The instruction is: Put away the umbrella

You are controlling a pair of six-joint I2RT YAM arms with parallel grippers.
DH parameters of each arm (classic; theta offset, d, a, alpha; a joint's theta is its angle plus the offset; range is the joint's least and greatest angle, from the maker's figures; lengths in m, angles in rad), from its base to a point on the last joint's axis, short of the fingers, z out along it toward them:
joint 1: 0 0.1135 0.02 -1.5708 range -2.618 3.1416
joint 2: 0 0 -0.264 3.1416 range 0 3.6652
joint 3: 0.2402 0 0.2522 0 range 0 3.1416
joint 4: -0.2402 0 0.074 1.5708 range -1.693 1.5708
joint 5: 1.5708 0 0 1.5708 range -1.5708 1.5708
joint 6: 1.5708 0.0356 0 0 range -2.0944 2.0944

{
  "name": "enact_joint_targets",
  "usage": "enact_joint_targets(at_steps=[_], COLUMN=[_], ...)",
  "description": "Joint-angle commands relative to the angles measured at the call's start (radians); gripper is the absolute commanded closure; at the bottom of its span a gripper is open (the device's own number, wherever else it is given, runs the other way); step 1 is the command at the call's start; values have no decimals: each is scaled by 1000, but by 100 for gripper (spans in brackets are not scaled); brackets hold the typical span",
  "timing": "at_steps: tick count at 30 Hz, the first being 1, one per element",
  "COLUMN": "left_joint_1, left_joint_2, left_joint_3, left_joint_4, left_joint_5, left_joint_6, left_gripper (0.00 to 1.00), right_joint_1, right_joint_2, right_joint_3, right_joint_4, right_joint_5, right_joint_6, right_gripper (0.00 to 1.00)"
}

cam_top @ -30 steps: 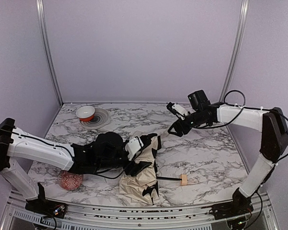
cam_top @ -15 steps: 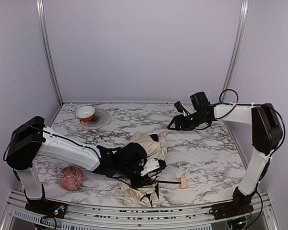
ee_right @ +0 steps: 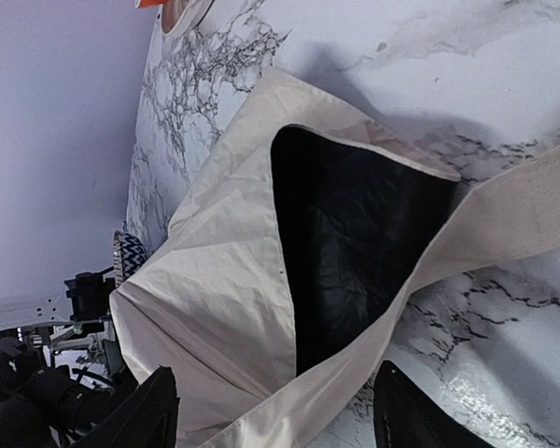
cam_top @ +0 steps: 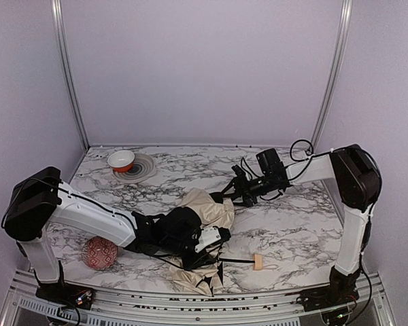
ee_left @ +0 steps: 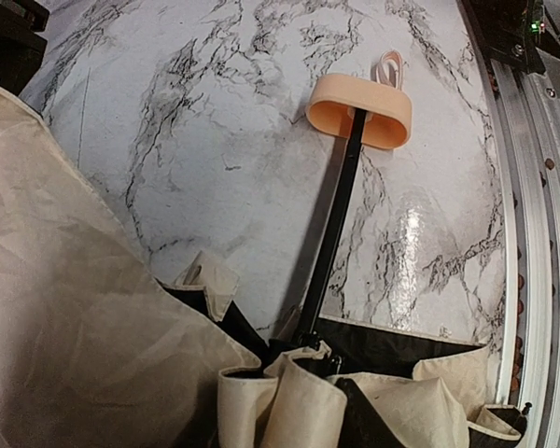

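The umbrella [cam_top: 205, 209] lies half collapsed on the marble table, cream fabric bunched with black lining showing. Its black shaft [cam_top: 238, 259] runs right to the pale tan handle [cam_top: 258, 261]. My left gripper [cam_top: 214, 239] is buried in the fabric near the shaft's base. Its fingers are hidden in both views. The left wrist view shows the handle [ee_left: 359, 110], the shaft [ee_left: 331, 233] and the folds of fabric [ee_left: 65, 317]. My right gripper [cam_top: 226, 197] is at the fabric's far right edge. It [ee_right: 280, 420] is open, with a fold of the umbrella [ee_right: 215, 280] between its fingers [ee_right: 149, 411].
A red patterned bowl [cam_top: 99, 252] sits at the near left beside my left arm. A white and orange bowl [cam_top: 121, 160] stands on a dark ringed plate [cam_top: 144, 170] at the back left. The table's metal front rail [ee_left: 532, 187] is close to the handle.
My right gripper has moved left and down from the back right to the umbrella's edge. My left gripper has moved down toward the shaft's base.
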Motion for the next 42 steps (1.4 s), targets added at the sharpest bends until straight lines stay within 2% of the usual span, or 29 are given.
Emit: enact_joint_targets(at_steps=[1, 3, 5, 8, 12, 13, 20, 25, 31, 38, 42], left_joint_1=[-15, -15, -15, -17, -18, -18, -20, -18, 8, 89, 112], left_joint_2=[31, 28, 25, 22, 15, 13, 6, -27, -145, -465, -605], left_joint_3=[-35, -38, -43, -47, -53, -56, -63, -95, -112, -173, -207], left_joint_4=[-60, -59, -59, -59, -59, -58, -55, -1, 63, 181, 247], left_joint_5=[31, 31, 32, 28, 10, 9, 6, -5, -35, 5, 18], left_joint_6=[-34, -37, -40, -45, -53, -54, -58, -82, -125, -180, -189], left_gripper=[65, 65, 65, 65, 65, 65, 65, 62, 30, 4, 1], right_joint_1=[14, 11, 6, -5, -12, -14, -21, -18, 32, 159, 237], right_joint_2=[59, 71, 89, 121, 152, 151, 81, -34, -186, -380, -492], right_joint_3=[76, 94, 121, 183, 220, 222, 257, 207, 190, 99, 16], right_joint_4=[79, 128, 203, 292, 460, 488, 503, 565, 354, 255, 262], right_joint_5=[-124, -144, -154, -147, -173, -176, -176, -172, -86, 1, 58], right_joint_6=[66, 109, 163, 218, 341, 358, 307, 261, 10, -223, -333], right_gripper=[32, 40, 57, 76, 98, 100, 100, 100, 100, 100, 100])
